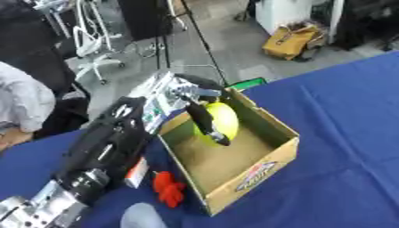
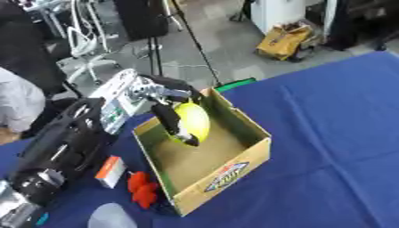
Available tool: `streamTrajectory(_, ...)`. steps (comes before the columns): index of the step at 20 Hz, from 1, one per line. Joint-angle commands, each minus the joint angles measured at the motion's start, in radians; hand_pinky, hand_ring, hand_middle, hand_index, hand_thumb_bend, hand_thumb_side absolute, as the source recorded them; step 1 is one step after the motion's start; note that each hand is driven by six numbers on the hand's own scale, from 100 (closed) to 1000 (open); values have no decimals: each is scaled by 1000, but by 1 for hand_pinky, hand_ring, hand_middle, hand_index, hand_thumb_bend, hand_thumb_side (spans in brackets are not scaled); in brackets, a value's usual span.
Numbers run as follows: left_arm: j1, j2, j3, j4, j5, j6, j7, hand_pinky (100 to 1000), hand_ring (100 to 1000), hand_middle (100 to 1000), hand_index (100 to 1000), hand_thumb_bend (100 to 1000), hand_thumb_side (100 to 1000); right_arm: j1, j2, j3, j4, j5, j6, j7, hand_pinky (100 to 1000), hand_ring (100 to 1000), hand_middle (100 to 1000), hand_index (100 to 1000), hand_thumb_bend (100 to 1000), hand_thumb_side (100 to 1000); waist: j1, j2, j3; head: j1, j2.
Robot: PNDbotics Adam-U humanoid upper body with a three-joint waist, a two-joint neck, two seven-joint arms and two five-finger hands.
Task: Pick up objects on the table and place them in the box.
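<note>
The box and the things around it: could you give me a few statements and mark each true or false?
1. The left hand holds a yellow ball inside the box. True.
2. The tablecloth is green. False: it is blue.
3. A red thing lies on the cloth outside the box, on its left. True.
4. The box is already full. False: apart from the ball, its floor shows bare.
5. The right hand is pressing on the box. False: it shows in neither view.
</note>
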Motion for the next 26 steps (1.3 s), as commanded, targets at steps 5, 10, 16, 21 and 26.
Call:
streamTrajectory(5,-20,10,17,2,-7,-61,4,734,834,840,1000,336,695,-13,-15,2,-17,-12,-6,1,886,799,520,540,100,480,-12,-16,0,0,-9)
streamTrajectory(10,-22,10,21,6,10,-77,-14,850,906,878,1000,348,750,-14,-17,5,-17,-14,-8,1,886,798,520,540,100,480,-12,-18,0,-3,-9)
streamTrajectory(16,-24,14,22,0,-1,-83,-16,900,929,886,1000,362,737,-15,-19,6,-17,-16,-10,1,886,798,520,539,100,480,-12,-20,3,-6,-7)
streamTrajectory(21,-27,34,35,-26,24,-75,-4,862,892,856,1000,297,681,-11,-26,9,-17,-16,-13,1,885,797,522,539,100,479,-12,-27,11,-15,0)
streamTrajectory(26,45,179,29,-324,236,-77,88,818,874,844,1000,215,655,16,-42,-6,-17,-1,-2,1,885,797,524,540,100,479,-17,-42,52,-55,10)
